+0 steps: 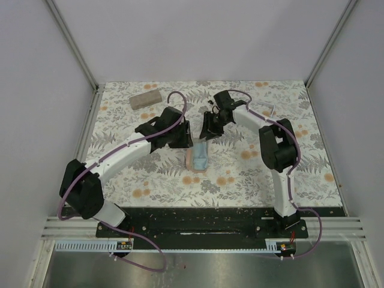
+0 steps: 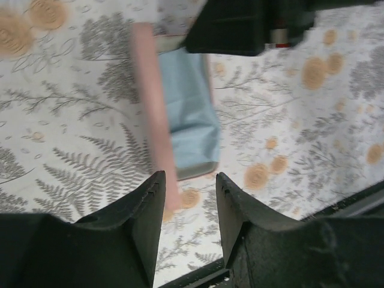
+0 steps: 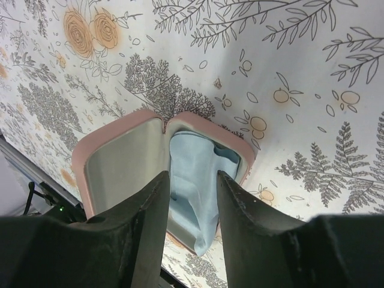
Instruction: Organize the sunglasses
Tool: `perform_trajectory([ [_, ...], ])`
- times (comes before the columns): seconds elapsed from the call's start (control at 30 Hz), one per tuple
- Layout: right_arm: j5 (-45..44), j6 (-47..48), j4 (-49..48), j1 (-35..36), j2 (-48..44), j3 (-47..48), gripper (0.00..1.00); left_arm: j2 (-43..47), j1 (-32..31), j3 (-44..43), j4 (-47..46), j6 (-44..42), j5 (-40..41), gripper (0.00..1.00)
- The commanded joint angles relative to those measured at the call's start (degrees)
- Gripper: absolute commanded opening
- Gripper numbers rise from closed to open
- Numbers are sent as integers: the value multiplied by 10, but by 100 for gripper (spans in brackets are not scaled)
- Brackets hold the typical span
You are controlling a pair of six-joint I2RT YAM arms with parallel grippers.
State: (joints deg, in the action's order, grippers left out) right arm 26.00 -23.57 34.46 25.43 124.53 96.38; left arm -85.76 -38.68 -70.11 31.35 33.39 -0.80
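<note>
White walls close in three sides of a table [image 1: 157, 175] covered with a fern-and-flower print. The overhead view alone shows the whole layout: both arms reach in toward the middle, with wide bare cloth to the near left and near right, and a black mounting strip [image 1: 198, 217] along the near edge.

A tan case [image 1: 146, 98] lies shut near the far left corner, well apart from both arms. The pink case [image 1: 197, 161] lies open at the centre, just beside both claws.

The right wrist view alone shows the inside of the pink case [image 3: 114, 137]: one half is a bare grey lining and the other holds a light blue cloth [image 3: 191, 155]. The right gripper [image 3: 192, 179] hovers over it, released, with nothing between its fingers. The left wrist view is blurred. It shows only the pink rim [image 2: 153, 120] and the cloth [image 2: 189, 108] from the side, and the left gripper [image 2: 189, 180] is likewise released and grasping nothing.

From above, a thin pale outline that looks like the white-framed sunglasses [image 1: 267, 110] lies on the table at the far right, just behind the right arm. I cannot make out the black pair in any view.
</note>
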Motion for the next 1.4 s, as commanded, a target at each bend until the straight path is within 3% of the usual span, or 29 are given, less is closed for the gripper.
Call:
perform_trajectory([
  [0.0,-14,-19,-31,-4,-46,-18,46,2,26,56,-49,16,11,44],
  [0.17,-10,-24,-42,-4,-63,-36,46,12,52,109,-113,48,-50,47],
  [0.4,-6,-24,-58,-4,-113,-85,48,97,78,171,-156,68,-69,48],
  [0.5,-15,-29,-62,-4,-137,-114,42,130,94,196,-168,71,-86,49],
  [0.63,-40,-38,-83,-4,-175,-175,27,147,116,217,-179,72,-114,51],
  [0.83,-131,-29,-87,-12,-243,-247,25,132,152,218,-198,53,-203,51],
  [1.03,-240,-59,-87,-62,-322,-298,28,109,188,178,-174,18,-218,55],
  [1.17,-257,-114,-102,-114,-350,-307,31,95,216,212,-259,78,-228,57],
  [1.23,-285,-131,-107,-126,-347,-287,50,96,220,226,-291,86,-198,59],
  [1.37,-297,-82,-104,-127,-291,-196,61,97,220,269,-371,92,-162,60],
])
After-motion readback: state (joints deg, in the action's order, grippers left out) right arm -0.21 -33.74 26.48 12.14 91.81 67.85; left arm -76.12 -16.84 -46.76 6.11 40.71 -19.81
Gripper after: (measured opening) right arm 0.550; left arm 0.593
